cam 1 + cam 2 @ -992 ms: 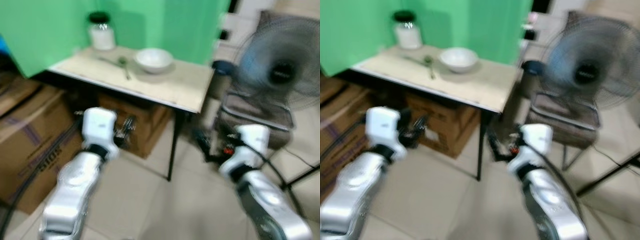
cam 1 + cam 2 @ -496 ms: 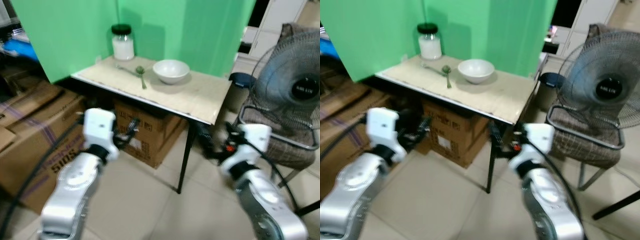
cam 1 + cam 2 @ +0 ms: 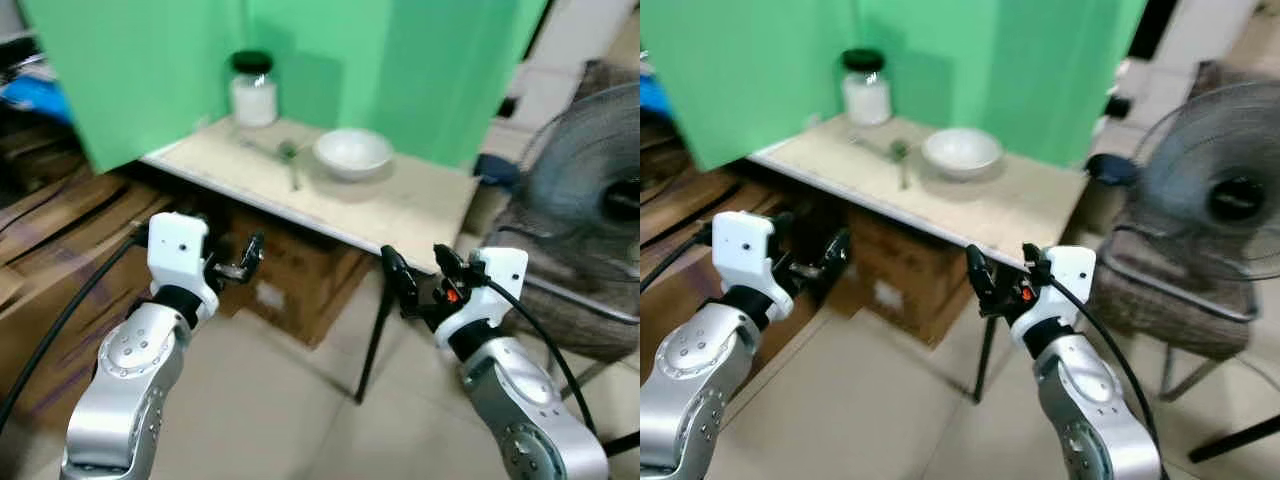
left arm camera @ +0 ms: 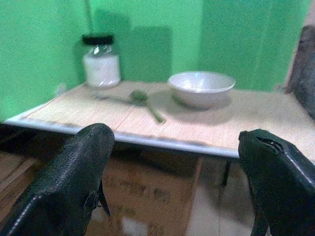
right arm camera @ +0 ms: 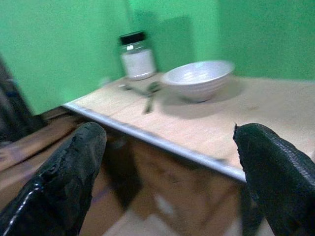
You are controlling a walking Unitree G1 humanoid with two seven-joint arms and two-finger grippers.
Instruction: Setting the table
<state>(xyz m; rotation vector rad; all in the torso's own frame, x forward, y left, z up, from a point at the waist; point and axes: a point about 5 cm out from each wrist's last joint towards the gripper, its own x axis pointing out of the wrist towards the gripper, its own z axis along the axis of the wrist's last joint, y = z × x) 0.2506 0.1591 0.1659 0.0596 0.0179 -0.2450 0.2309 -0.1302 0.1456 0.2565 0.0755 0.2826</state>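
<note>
A white bowl [image 3: 352, 152] stands on the light wooden table [image 3: 420, 205] in front of a green backdrop. Left of it lies a spoon [image 3: 290, 160], and a white-filled jar [image 3: 252, 90] with a black lid stands at the back left corner. My left gripper [image 3: 245, 262] hangs in front of the table's edge, open, with nothing between its fingers [image 4: 69, 182]. My right gripper [image 3: 418, 272] is near the table's front right corner, higher than the top, open and empty too. Both wrist views look across the table edge at the bowl [image 4: 201, 88] and the jar [image 5: 137, 56].
Cardboard boxes [image 3: 300, 280] sit under the table, and more [image 3: 60, 270] stand to its left. A standing fan [image 3: 590, 190] and a cushioned chair [image 3: 1180, 300] are on the right. One thin black table leg [image 3: 372, 330] stands between my arms over the tiled floor.
The camera has moved, so the whole view has shifted and the table looks nearer. Both grippers still sit about as high in the picture, the right one close to the table's corner.
</note>
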